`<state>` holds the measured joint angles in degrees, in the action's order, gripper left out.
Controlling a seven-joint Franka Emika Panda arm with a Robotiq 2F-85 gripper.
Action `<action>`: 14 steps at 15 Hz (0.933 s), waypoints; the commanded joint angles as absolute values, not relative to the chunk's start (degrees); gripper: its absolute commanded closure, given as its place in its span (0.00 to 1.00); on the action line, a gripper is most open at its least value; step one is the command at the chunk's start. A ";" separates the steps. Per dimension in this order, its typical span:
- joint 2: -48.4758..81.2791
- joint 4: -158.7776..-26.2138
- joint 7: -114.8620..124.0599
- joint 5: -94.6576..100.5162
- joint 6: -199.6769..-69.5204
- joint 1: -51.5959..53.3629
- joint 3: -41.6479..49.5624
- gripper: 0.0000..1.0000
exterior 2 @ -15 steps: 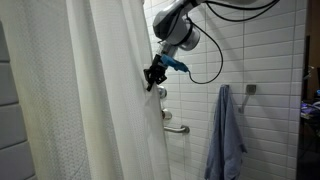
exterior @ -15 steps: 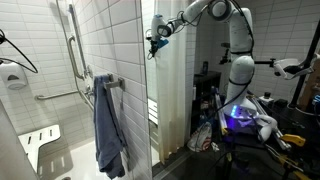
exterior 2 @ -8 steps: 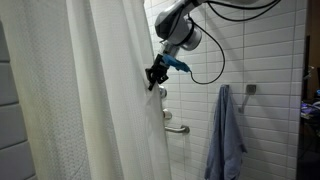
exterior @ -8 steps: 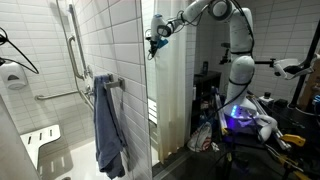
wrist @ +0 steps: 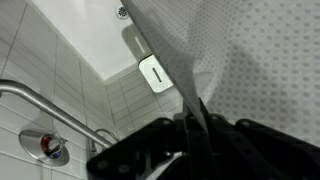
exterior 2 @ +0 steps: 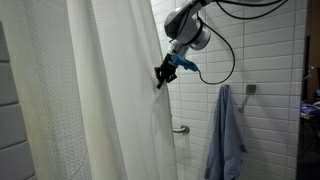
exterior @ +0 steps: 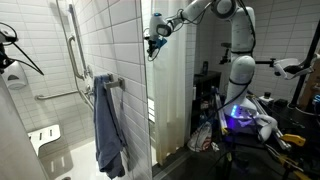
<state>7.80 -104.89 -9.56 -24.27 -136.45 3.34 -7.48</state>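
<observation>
A white shower curtain (exterior 2: 100,100) hangs across the stall; its edge is pinched in my gripper (exterior 2: 162,76), which is shut on it high up. In an exterior view the gripper (exterior: 152,42) holds the curtain (exterior: 175,100) edge near the tiled wall's corner. The wrist view shows the dotted curtain fabric (wrist: 250,60) running down into the shut black fingers (wrist: 150,150), with the fold edge between them.
A blue towel (exterior 2: 225,135) hangs on a hook on the tiled wall, also seen as the towel (exterior: 108,125) beside a grab bar (exterior: 72,45). A chrome grab bar (wrist: 40,105) and valve (wrist: 45,147) sit below. Clutter and a stand (exterior: 245,115) fill the room outside.
My gripper has moved sideways with the curtain edge, drawing the curtain further across toward the towel side; the grab bar behind it is now mostly covered.
</observation>
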 commanded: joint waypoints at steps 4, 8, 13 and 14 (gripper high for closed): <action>6.69 -104.98 -11.08 -25.27 -135.85 1.09 -5.46 1.00; 9.08 -99.93 -14.29 -24.93 -131.28 -0.79 -4.10 1.00; 14.30 -90.33 -19.04 -23.97 -125.37 -2.50 -3.46 1.00; 15.89 -87.72 -19.75 -23.74 -124.11 -2.79 -3.54 1.00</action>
<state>11.10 -95.74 -17.55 -24.22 -127.97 -2.10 -3.43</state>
